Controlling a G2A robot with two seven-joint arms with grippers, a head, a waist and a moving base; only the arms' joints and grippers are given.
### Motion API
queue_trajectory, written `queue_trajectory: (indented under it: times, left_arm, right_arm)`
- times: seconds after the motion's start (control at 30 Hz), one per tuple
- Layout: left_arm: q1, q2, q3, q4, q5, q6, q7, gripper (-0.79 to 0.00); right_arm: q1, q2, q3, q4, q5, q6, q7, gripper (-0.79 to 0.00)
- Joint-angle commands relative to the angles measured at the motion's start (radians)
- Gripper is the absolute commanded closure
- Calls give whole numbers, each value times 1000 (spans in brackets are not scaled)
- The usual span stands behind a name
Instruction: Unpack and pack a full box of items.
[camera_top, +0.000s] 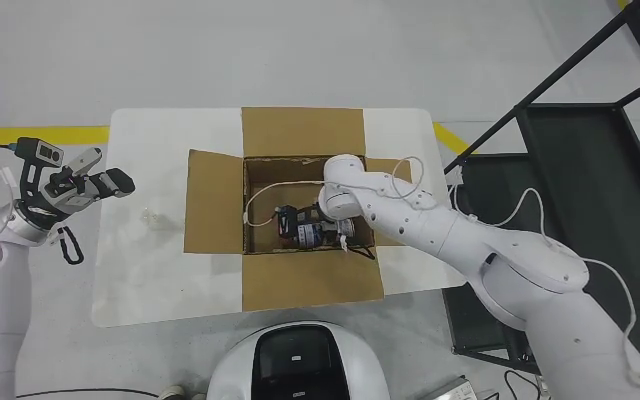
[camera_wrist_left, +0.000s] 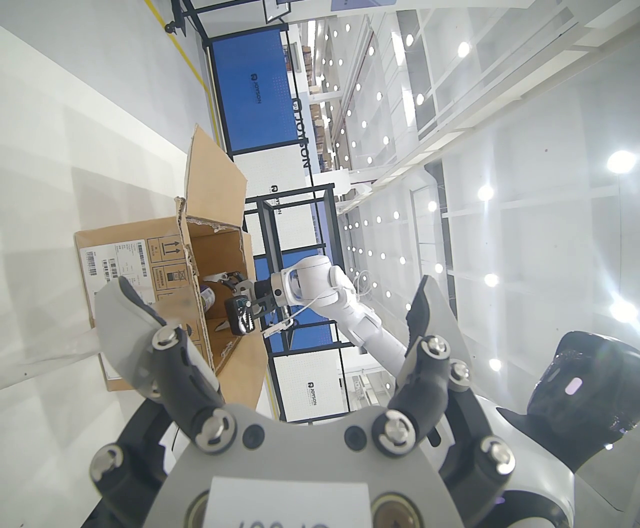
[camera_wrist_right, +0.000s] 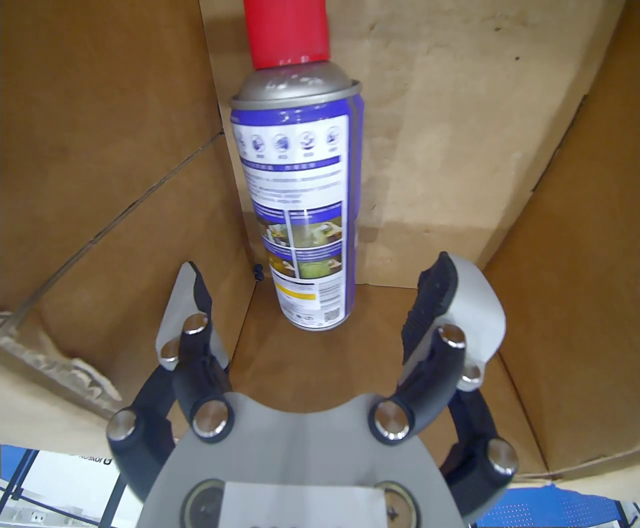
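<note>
An open cardboard box (camera_top: 212, 200) stands on the middle of the white table (camera_top: 150, 285) with its flaps spread out. My right gripper (camera_top: 324, 225) is down inside it. In the right wrist view this gripper (camera_wrist_right: 320, 270) is open, and a spray can (camera_wrist_right: 300, 200) with a red cap and a blue label lies on the box floor (camera_wrist_right: 310, 360) just ahead of its fingers, not held. My left gripper (camera_top: 112, 183) hangs open and empty past the table's left edge. In the left wrist view, the left gripper (camera_wrist_left: 275, 307) faces the box (camera_wrist_left: 130, 260).
A small clear item (camera_top: 155, 216) lies on the table left of the box. A black metal rack (camera_top: 570, 150) stands off the table's right side. The box walls (camera_wrist_right: 450, 125) close in around the right gripper. Bare tabletop shows to the left of the box.
</note>
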Motion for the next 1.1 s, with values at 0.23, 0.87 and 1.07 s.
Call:
queue_trajectory:
  times: [0.23,0.87,1.07]
  left_arm:
    - [0,0,0,0,0,0,0,-785]
    - [0,0,0,0,0,0,0,-785]
    - [0,0,0,0,0,0,0,-785]
  right_arm:
    - [-77,137,206,-264,7,82,-37,-785]
    - [-1009,453,1199,-885,-125,72,-438,-785]
    - [-1249,462,1370,-941,-156,26,-604,-785]
